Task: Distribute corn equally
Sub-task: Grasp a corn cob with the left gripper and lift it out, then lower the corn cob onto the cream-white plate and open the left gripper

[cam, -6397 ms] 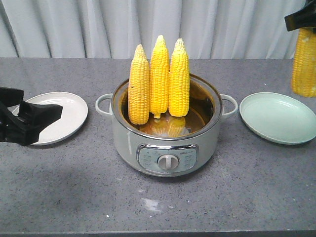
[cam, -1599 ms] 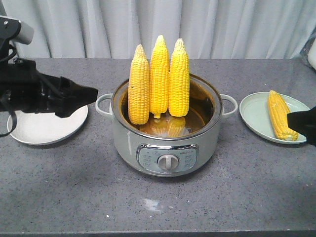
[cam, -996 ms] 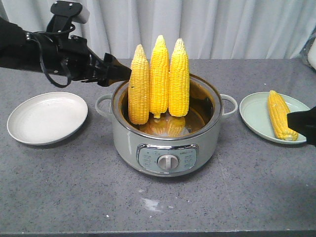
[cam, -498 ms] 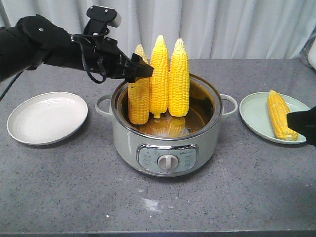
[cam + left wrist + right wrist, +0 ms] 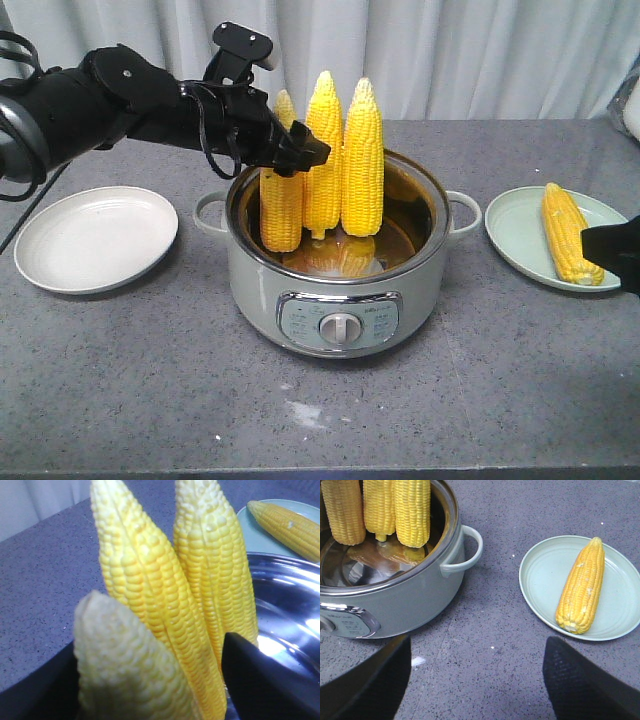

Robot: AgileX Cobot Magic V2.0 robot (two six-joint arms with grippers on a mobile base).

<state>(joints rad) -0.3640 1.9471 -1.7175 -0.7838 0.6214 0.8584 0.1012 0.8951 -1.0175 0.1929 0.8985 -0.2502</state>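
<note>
Corn (image 5: 323, 150) stands as three cobs upright in the pot (image 5: 340, 290) at the middle of the tabletop (image 5: 300, 410). Their pale tips point up, their bases rest on the shiny inner floor, and the three are pressed side by side. A fourth cob (image 5: 581, 592) lies flat on the pale green plate (image 5: 620, 615) to the right of the pot. My left tool (image 5: 300, 158) reaches in from the left above the pot's rim, at the upper part of the leftmost cob (image 5: 281, 215). In the left wrist view that cob's tip fills the lower left, blurred. One dark finger (image 5: 265, 680) shows to its right, with a strip of the middle cob (image 5: 150, 605) visible between them. So the tool looks spread around the leftmost cob and not yet clamped on it, though the other finger is blurred and I cannot be sure. My right tool (image 5: 477, 680) hangs low over the tabletop near the green plate, its fingers wide apart and holding nothing. A white plate (image 5: 95, 240) sits on the tabletop left of the pot, beside its handle.
</note>
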